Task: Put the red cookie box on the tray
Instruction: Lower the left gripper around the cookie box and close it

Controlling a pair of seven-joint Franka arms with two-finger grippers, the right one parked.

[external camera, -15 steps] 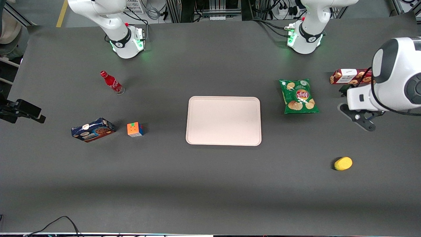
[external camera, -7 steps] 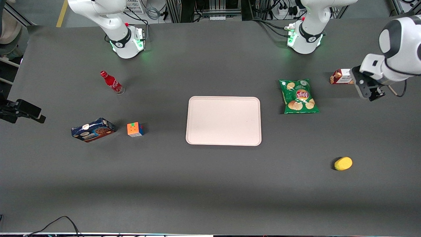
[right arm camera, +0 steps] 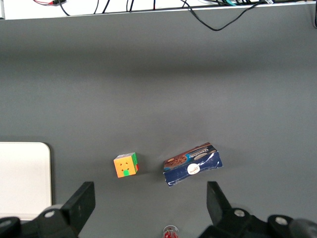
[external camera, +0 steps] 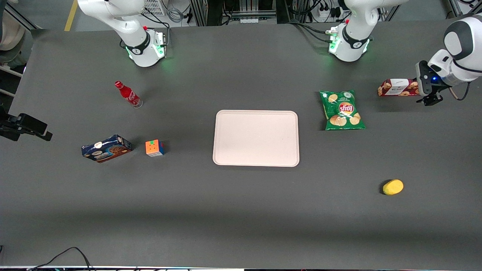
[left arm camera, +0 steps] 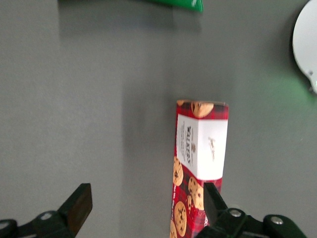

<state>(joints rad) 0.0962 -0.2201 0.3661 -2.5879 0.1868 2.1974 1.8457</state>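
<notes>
Chip bag, red cookie box & left gripper at working arm's end of table.
Tray point(external camera: 256, 138) lay mid-table; Lay's chip bag point(external camera: 342, 110) sat betw. tray & red cookie box point(external camera: 397, 87). Box lay flat on table, well apart from tray. Gripper point(left arm camera: 144, 204) hung over box's end, fingers point(left arm camera: 79, 205) spread wide, holding nothing.

Dark grey table point(external camera: 241, 210) on which are laid: tray point(external camera: 256, 138) at centre; chip bag point(external camera: 342, 110), red cookie box point(external camera: 397, 87), lemon point(external camera: 393, 187); cola bottle point(external camera: 128, 94), blue cookie box point(external camera: 106, 148), puzzle cube point(external camera: 154, 148). The gripper point(external camera: 430, 98) is seen at the red box's end.
</notes>
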